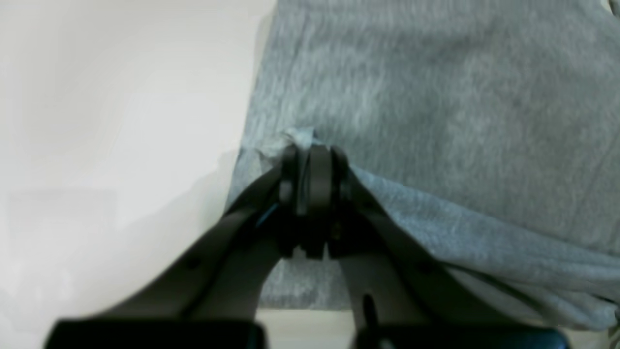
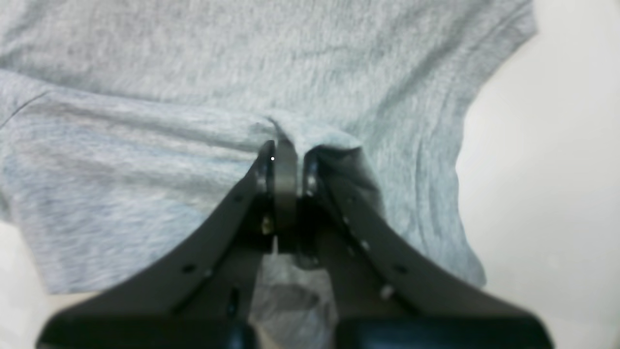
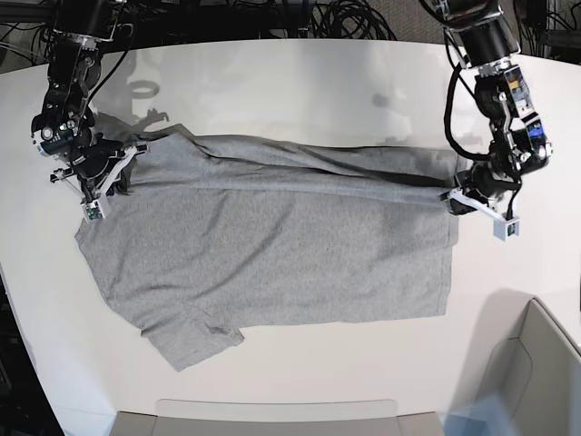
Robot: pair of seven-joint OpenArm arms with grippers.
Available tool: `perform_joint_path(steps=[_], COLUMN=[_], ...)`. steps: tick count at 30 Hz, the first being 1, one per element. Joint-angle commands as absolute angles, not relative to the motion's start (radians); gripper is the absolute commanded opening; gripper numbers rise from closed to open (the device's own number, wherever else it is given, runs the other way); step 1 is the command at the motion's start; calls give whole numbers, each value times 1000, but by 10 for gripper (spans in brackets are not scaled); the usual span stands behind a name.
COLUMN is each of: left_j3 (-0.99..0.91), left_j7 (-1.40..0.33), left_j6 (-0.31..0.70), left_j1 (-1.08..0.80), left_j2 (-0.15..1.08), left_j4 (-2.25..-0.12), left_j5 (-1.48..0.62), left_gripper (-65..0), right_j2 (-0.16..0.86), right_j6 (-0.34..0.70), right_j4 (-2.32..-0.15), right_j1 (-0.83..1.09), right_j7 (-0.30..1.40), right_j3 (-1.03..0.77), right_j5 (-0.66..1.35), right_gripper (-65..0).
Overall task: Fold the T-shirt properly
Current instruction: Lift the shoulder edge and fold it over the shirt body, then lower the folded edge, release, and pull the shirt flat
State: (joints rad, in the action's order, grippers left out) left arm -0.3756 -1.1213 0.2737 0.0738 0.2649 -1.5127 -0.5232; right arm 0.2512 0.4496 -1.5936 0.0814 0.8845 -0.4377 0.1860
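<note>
Gripping a bunched pinch of grey cloth, the left gripper (image 1: 310, 160) is sitting closest to its wrist camera, its jaws pressed together on the edge of the T-shirt (image 3: 272, 254) at the hem end. On the other wrist view the right gripper (image 2: 286, 165) is likewise clamping a tuck of fabric near the shoulder, with a sleeve (image 2: 494, 43) running off toward the bare table (image 3: 300, 91).

From the base view the T-shirt is lying plain side up across the middle of the white table, its length running side to side. Its far long edge is being lifted and stretched taut between the two grippers, forming a raised ridge of cloth (image 3: 345, 173), while the near half is resting flat with the other sleeve (image 3: 191, 341) sticking out at the lower left.

It looks like a lengthwise fold is under way. To do it well, both arms should probably be travelling toward the near edge at the same pace and height, keeping the stretched edge straight so no slack sags in the middle. Lowering the edge parallel to the near side, and letting go only once cloth is resting on cloth, should be giving a clean crease.
</note>
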Motion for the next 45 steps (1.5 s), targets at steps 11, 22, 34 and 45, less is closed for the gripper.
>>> perform_joint_path(steps=[11, 22, 34, 45], left_j3=[-377, -377, -380, -387], left_j7=[-1056, -1055, -1055, -1078], left_j6=[274, 274, 274, 274], left_j1=[125, 127, 127, 84], left_j2=[277, 278, 278, 278], left_j4=[-1465, -1465, -1471, -1626], left_j5=[-522, -522, -529, -530], left_gripper=[-650, -650, -541, -540], right_j2=[285, 302, 308, 392], right_j6=[446, 446, 446, 446], right_j4=[-1492, -1389, -1363, -1514], right_j1=[-76, -185, -239, -124], right_j7=[854, 806, 765, 816], right_j3=[-437, -378, -328, -516], right_j5=[194, 162, 153, 323], right_gripper=[-650, -650, -460, -452])
